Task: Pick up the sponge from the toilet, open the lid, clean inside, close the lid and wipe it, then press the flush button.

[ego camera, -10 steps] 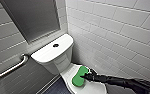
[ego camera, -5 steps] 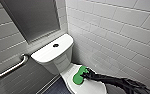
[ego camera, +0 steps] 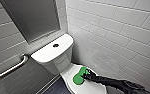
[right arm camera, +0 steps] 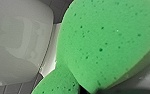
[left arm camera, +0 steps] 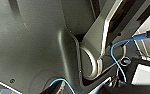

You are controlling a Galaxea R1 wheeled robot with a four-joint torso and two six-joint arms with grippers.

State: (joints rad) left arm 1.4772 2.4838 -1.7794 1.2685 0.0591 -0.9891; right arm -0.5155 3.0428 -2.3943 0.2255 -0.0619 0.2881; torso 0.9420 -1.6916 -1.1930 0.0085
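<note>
Pinching the sponge point(ego camera: 78, 77) by its edge with right hand point(ego camera: 87, 75), pressed flat on the toilet point(ego camera: 48, 53) lid (lid down). Reads as either pickup or lid-wipe stage, cannot tell which. Left to do regardless: pressing the flush button point(ego camera: 55, 45).

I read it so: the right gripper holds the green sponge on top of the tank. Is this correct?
Not quite. The right gripper holds the sponge on the closed lid, in front of the tank, not on top of it. The head view shows this.
</note>
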